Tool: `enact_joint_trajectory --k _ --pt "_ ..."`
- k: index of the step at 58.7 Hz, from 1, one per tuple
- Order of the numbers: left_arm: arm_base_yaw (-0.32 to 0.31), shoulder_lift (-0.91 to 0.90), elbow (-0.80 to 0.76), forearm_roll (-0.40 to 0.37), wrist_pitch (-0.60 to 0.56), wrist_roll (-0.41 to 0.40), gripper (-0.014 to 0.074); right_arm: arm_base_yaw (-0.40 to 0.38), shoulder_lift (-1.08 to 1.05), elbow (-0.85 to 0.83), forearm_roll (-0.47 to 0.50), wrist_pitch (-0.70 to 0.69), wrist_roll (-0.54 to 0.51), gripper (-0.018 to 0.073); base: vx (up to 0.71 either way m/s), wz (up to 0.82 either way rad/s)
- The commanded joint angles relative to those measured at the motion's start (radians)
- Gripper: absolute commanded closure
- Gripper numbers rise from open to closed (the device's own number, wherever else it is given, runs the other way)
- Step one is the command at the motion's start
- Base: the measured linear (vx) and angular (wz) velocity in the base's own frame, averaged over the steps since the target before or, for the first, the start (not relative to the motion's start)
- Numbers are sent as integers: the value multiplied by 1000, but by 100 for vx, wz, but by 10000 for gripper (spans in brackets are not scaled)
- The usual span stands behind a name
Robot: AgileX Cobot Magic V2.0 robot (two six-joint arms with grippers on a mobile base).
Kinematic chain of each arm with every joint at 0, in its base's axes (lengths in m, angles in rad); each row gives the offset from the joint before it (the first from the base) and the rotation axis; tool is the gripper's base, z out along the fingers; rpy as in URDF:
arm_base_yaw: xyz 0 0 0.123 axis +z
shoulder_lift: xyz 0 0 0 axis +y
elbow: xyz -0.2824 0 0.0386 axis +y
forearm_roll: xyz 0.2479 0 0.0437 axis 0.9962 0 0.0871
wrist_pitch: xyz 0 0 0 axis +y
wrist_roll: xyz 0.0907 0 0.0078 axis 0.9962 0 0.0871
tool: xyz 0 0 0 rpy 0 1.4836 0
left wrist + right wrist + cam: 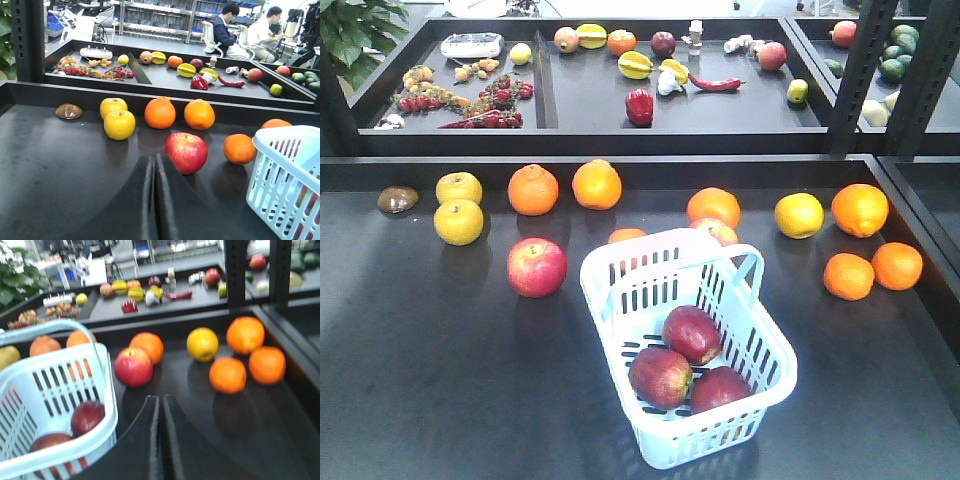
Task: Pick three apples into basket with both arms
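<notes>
**Three apples in, arms clear**

We see three dark red round apples [690,362] lying together inside the pale blue-white slotted plastic basket [620,300]. Both the left gripper [153,165] and right gripper [161,407] are closed, empty. We judge it best to stay clear of the basket.

left end effector [153,172] fingers pressed together, empty; right end effector [161,412] likewise

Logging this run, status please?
Left gripper shut, right gripper shut, both empty. Three apples in basket. Nothing in the way.

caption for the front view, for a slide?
Three dark red apples lie in the pale basket amid oranges on the dark table; no arms visible.
</notes>
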Motion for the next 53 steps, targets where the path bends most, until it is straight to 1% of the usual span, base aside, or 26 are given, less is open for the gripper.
enact_joint_trajectory --k 1,8,12,17,20,36,53 --pt "-1 -3 -26 -8 -81 1 602 -5 -12 15 -11 -137 -30 568 0 0" --pt "-1 -3 -26 -8 -81 1 602 -5 -12 15 -11 -145 -30 568 0 0" --pt "-1 -3 -26 -8 -81 1 602 -5 -12 15 -33 -145 -29 568 0 0" --pt "-1 -3 -26 -8 -81 1 602 -5 -11 15 -85 -144 -24 568 0 0" --pt "-1 -3 -26 -8 -81 1 602 -5 -11 15 -97 -146 -24 568 0 0" --pt "-1 -3 -26 -8 -81 1 602 -5 -11 15 -85 -160 -11 568 0 0" --pt "-1 -3 -26 -8 -81 1 602 -5 -11 15 -83 -141 -11 568 0 0"
